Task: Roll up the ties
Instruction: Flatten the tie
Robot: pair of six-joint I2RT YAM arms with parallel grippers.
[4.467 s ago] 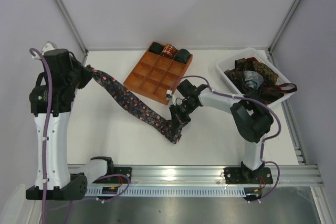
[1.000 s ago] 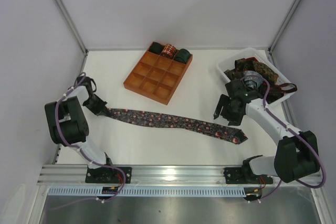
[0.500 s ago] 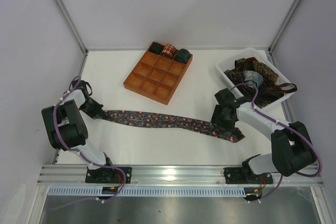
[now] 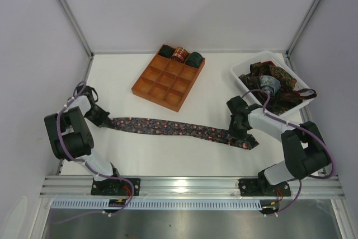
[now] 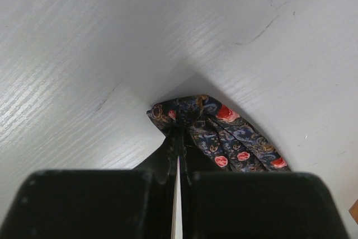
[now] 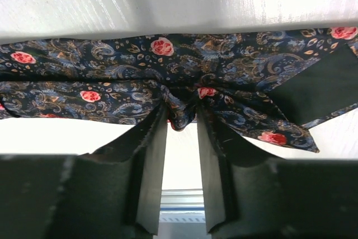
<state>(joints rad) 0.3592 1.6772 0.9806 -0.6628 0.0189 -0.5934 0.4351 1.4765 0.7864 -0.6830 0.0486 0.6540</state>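
While it lies flat and unrolled across the near half of the table, the tie (dark, with red roses and paisley) runs from near left to near right, its narrow end at the left and its broad, pointed end at the right; no turn of a coil shows anywhere along it. At the narrow end the left gripper is fully closed, the bunched tip of the cloth nipped between its fingers; at the broad end the right gripper stands with its jaws narrowed to a slim gap, a pucker of fabric caught between the tips, so it appears to have hold of the tie just short of the point. Beyond, toward the far middle, three rolled ties sit in the far row of the orange-brown tray; its nine other compartments show bare. At the far right a white bin holds a heap of loose ties. By that count the job looks early — three coils stowed, one tie held at both ends with rolling not yet begun, and a binful left to do.
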